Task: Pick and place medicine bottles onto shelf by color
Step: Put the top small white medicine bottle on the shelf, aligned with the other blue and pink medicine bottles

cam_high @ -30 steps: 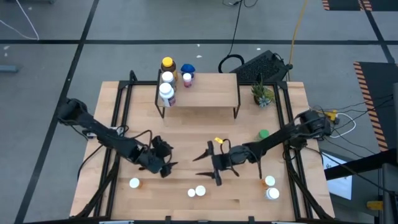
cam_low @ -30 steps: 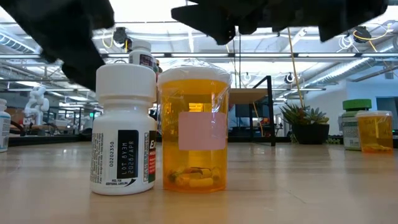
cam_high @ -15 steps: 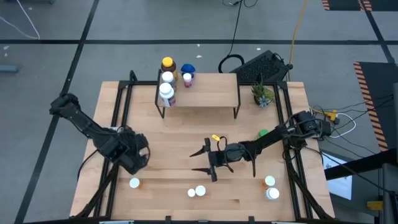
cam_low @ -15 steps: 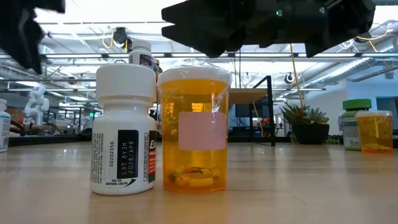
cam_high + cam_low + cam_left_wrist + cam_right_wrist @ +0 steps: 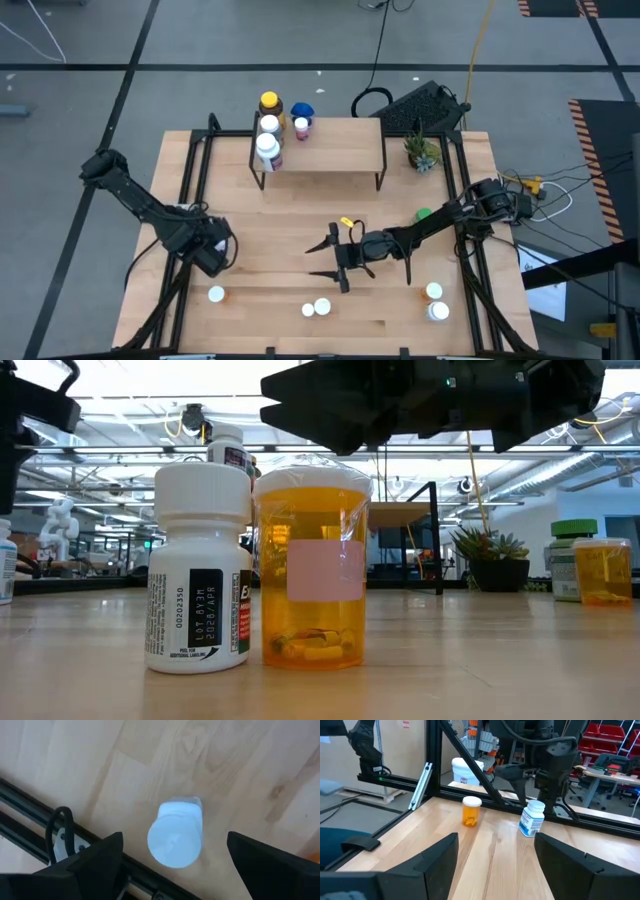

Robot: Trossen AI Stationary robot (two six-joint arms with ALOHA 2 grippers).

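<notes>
A: What do the medicine bottles look like?
B: Small cylinders. On the shelf [image 5: 330, 145] a yellow-capped bottle [image 5: 268, 103], three white-capped ones [image 5: 267, 135] and a blue-capped one [image 5: 301, 113] cluster at its left end.

A: And on the counter [image 5: 300, 220]?
B: A white bottle [image 5: 198, 565] touches an orange bottle [image 5: 312, 568] holding a few pills; a green-capped bottle [image 5: 424, 215] stands near the plant [image 5: 421, 152].

A: The hands?
B: The left hand [image 5: 205, 250] hangs spread wide and empty over a white-capped bottle [image 5: 176, 836] by the counter's rail. The right hand [image 5: 340, 262] is mid-counter, fingers wide apart, holding nothing.
</notes>
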